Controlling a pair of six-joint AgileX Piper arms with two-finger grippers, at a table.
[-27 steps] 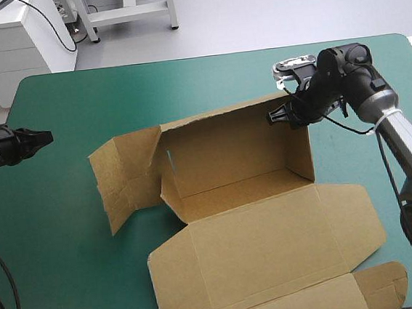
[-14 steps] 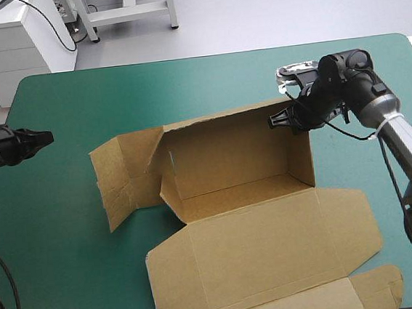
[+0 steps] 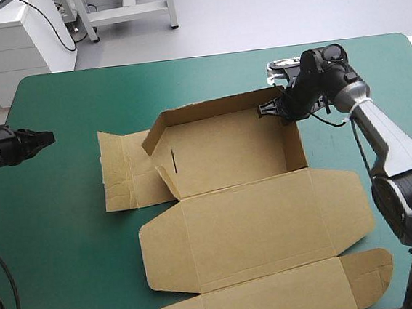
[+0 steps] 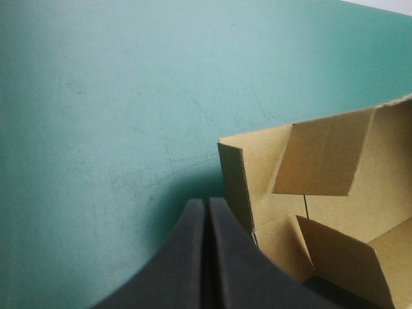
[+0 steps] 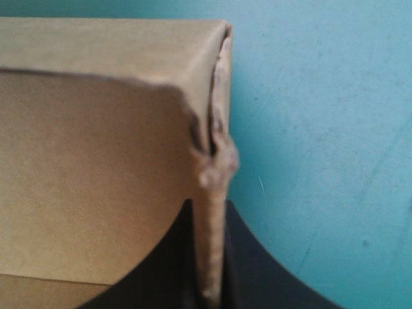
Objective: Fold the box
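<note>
Right fingers (image 5: 252,278) pinch the box (image 3: 235,152) at its far-right edge, seemingly frayed.

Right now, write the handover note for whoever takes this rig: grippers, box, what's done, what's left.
Left gripper: shut and empty, near the table's left edge over the teal-green cover, apart from the box.
Right gripper: shut on the box, pinching the top of its far right corner.
Box: mid-table. The far and right walls are raised, a left flap leans inward, the left side panel is bent, its outer part standing up off the cover, and the lid lies flat toward the near edge.
Done: far and right walls up.
Left: probably raising and tucking the left end, then the near side.
</note>
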